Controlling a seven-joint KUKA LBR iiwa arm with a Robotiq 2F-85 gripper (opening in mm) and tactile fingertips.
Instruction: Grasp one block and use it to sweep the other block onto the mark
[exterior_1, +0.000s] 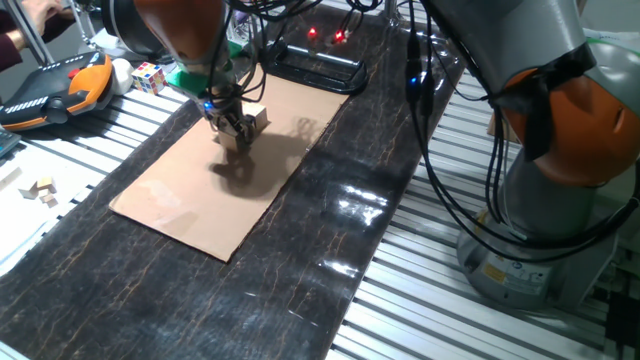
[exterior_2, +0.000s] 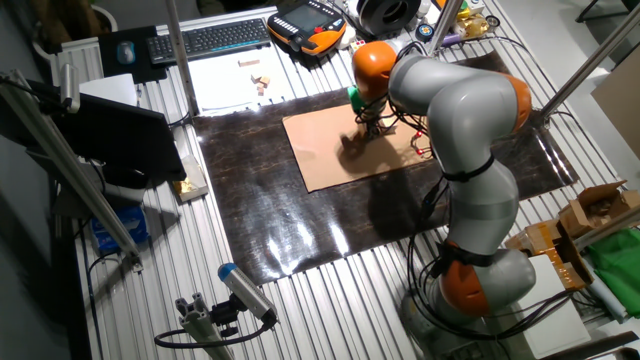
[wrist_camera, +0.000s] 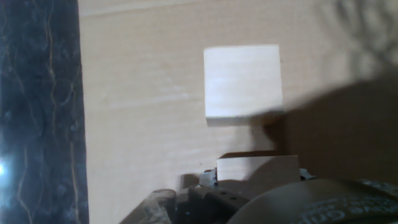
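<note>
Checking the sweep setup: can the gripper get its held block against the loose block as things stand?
Probably yes. The gripper holds one block; the loose block lies just ahead on bare cardboard, nothing between.

Keyboard (exterior_2: 210, 38) and Rubik's cube (exterior_1: 148, 76) on slatted table (exterior_1: 420, 300); orange-black pendant (exterior_1: 55, 88) at edge.

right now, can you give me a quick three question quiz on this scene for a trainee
1. True or false: the pale square wooden block lies on the tan cardboard sheet.
2. In the hand view, which lies nearer the gripper: a) the pale square block, b) the second wooden block?
3. Fill in: the cardboard lies on a dark ____-patterned mat.

Key: 1 true; 2 b; 3 marble
</note>
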